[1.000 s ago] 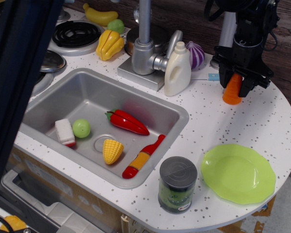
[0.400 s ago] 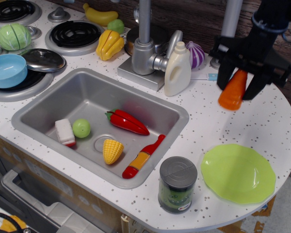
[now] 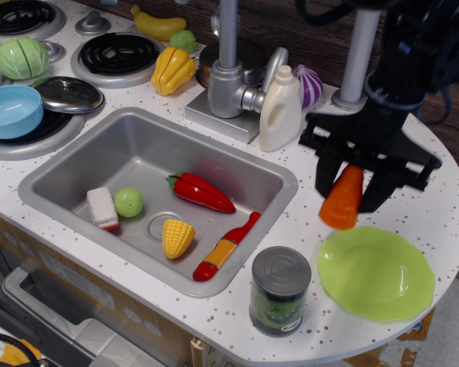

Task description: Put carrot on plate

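White speckled counter (image 3: 413, 176), steel sink (image 3: 138, 153) inset left, dark wood wall behind. Gripper (image 3: 350, 189) clamped on carrot (image 3: 343, 199), held in air just above left rim of plate (image 3: 376, 272). Can (image 3: 280, 290) beside plate.

1. Orange carrot (image 3: 343, 200), held in a black gripper (image 3: 352, 183); lime-green plate (image 3: 375, 273) at near right
2. White countertop (image 3: 436, 206) speckled with dark flecks; grey metal sink (image 3: 138, 153)
3. In the sink: red chili pepper (image 3: 201, 193); yellow corn (image 3: 177, 237); light green ball (image 3: 128, 202); red-and-yellow bottle (image 3: 225, 248)
4. Dark green can (image 3: 279, 290) with grey lid, near edge
5. White jug (image 3: 281, 109); purple-and-white onion (image 3: 309, 86) behind it
6. Blue bowl (image 3: 11, 110) at far left; green cabbage (image 3: 22, 57) beyond it
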Motion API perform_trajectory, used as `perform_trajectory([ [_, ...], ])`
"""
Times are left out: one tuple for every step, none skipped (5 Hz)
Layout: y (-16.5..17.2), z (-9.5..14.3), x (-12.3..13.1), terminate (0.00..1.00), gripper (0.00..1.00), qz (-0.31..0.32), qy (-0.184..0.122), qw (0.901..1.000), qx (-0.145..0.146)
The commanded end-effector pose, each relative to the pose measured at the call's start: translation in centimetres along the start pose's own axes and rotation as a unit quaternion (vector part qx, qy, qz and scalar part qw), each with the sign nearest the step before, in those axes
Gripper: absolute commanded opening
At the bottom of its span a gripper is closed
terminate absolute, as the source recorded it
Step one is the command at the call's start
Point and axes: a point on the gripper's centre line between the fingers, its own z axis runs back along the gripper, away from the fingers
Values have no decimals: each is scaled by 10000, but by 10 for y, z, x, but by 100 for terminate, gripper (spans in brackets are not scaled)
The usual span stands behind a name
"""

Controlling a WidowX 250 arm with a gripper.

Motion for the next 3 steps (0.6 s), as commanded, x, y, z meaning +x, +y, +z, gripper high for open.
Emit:
perform_trajectory([
  [-3,20,-3,0,0,95,-633,9970,-430],
  [-14,23,-5,0,0,-4,-572,9970,-520],
  [-48,27,-5,100,0,-72,-651,9953,-718],
])
